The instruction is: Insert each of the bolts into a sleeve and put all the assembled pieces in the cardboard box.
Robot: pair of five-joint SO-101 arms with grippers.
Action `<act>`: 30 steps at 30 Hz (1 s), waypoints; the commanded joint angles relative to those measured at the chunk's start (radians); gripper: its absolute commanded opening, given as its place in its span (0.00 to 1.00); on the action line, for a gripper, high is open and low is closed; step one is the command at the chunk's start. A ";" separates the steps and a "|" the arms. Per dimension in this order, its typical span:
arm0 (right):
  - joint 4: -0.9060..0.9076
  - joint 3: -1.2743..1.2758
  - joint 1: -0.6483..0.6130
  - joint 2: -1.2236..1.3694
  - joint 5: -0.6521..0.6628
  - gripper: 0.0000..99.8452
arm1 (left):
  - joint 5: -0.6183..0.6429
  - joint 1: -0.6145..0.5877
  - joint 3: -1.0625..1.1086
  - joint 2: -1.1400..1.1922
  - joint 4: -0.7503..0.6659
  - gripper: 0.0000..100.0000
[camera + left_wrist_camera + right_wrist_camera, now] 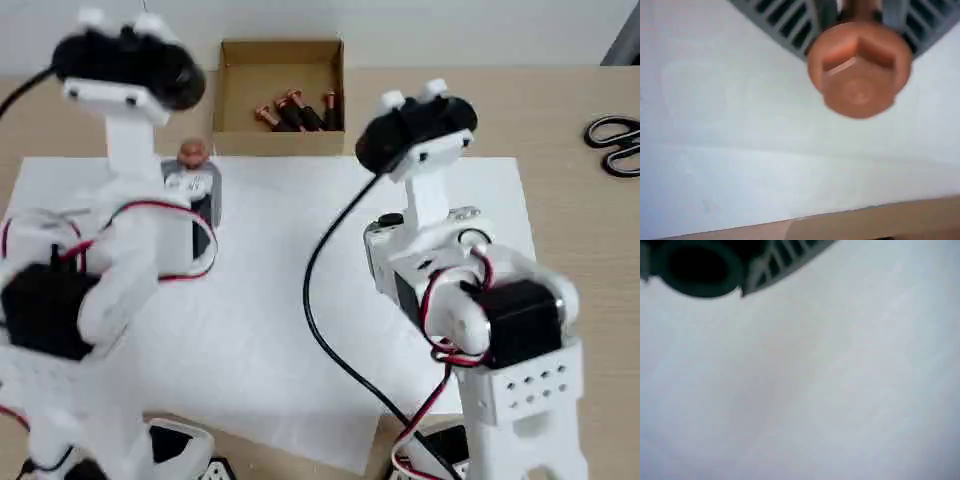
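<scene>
1. Looks like a small robotics lab or maker's bench rather than a living space.
2. Left arm (125, 250) and right arm (500, 320) mounted side by side, with bare red wiring (437, 292) and a loose black cable (318, 300).
3. Plain wooden desk (570, 210) under a white paper sheet (260, 340), against a blank pale wall.
4. Scissors (615, 143) and an open cardboard box (232, 100) as working kit.

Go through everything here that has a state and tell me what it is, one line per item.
Bolt, clamped in the left pincer, not in a sleeve.
Sleeve, empty, held in the right pincer.
Cardboard box, open, with assembled pieces lying inside.
Scissors, lying flat on the table.
</scene>
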 commanded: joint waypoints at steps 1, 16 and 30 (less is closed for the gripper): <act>-0.254 0.242 0.004 -0.085 0.011 0.01 | 0.080 0.006 0.142 -0.107 -0.101 0.01; -0.980 0.959 -0.114 -0.361 0.003 0.01 | 0.196 0.006 0.760 -0.416 -0.574 0.01; -1.202 1.270 -0.303 -0.645 0.006 0.01 | 0.201 0.018 1.001 -0.618 -0.749 0.01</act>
